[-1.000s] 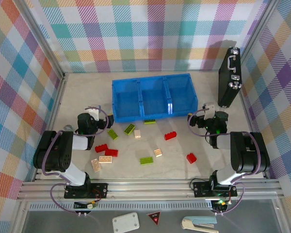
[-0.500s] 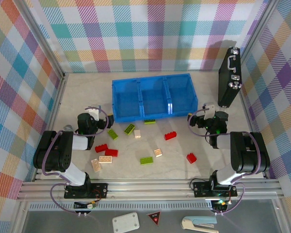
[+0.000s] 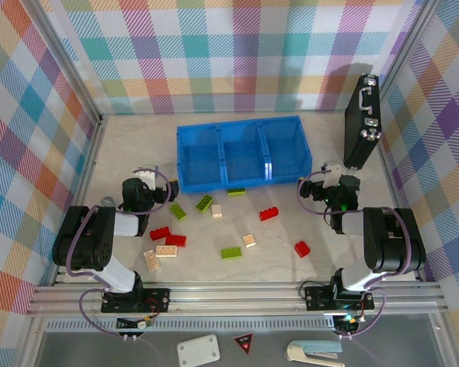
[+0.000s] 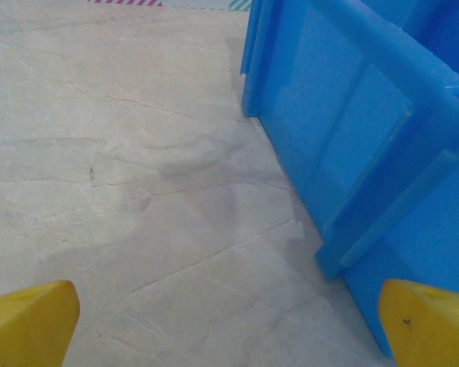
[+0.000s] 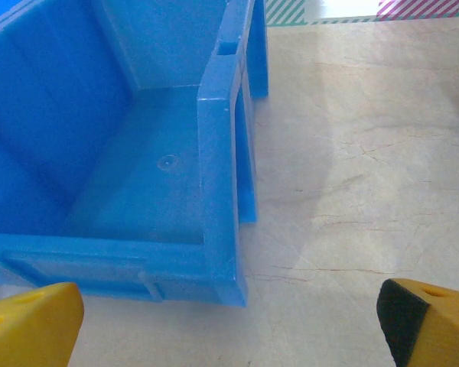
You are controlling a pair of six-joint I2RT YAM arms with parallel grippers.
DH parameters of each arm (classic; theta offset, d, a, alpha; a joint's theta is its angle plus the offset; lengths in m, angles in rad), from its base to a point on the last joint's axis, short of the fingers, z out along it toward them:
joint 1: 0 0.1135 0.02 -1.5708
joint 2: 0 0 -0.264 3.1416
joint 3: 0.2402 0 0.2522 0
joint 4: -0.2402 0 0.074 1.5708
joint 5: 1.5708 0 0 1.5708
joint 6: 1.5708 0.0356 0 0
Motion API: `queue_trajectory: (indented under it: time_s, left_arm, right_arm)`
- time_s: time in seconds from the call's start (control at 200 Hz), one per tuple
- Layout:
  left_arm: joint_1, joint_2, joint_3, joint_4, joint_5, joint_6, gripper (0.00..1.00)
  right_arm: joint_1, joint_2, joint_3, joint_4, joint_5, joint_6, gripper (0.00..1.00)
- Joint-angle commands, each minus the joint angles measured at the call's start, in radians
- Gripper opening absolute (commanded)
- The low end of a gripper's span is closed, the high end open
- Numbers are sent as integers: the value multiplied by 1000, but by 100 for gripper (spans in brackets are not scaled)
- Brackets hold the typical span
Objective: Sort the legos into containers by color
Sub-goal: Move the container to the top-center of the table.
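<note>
The blue container tray (image 3: 241, 153) sits at the back middle, and its three compartments look empty. Legos lie loose in front of it: red ones (image 3: 268, 214) (image 3: 301, 248) (image 3: 168, 237), green ones (image 3: 231, 252) (image 3: 177, 212) (image 3: 204, 202), and tan ones (image 3: 249, 240) (image 3: 166, 251) (image 3: 216, 210). My left gripper (image 3: 170, 193) rests low by the tray's front left corner, open and holding nothing (image 4: 229, 329). The tray wall (image 4: 367, 115) is on its right. My right gripper (image 3: 304, 187) is open by the front right corner, with bare table between its jaws (image 5: 229, 321) and the tray's end wall (image 5: 218, 153) ahead.
A black case with metal latches (image 3: 362, 122) stands upright against the right wall. Plaid walls close in the table on three sides, and a metal rail (image 3: 237, 294) runs along the near edge. Both arm bases sit at the front corners.
The right gripper has shifted very slightly near the tray's corner. The left arm and the bricks have not moved.
</note>
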Motion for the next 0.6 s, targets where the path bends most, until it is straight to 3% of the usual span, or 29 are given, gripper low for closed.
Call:
queue_trajectory:
  time_s: [0.0,0.34,0.595]
  left_arm:
    - [11,-3,1,17,-7,-7,100]
    - [8,-7,-2,20,-8,-7,100]
    - [5,-95,95,-238,-34,-16,100]
  right_arm:
    - [0,3,17,7,7,12,99]
    - [9,-12,21,-13,52,18,99]
    - [13,-100,41,-126,77,25,99]
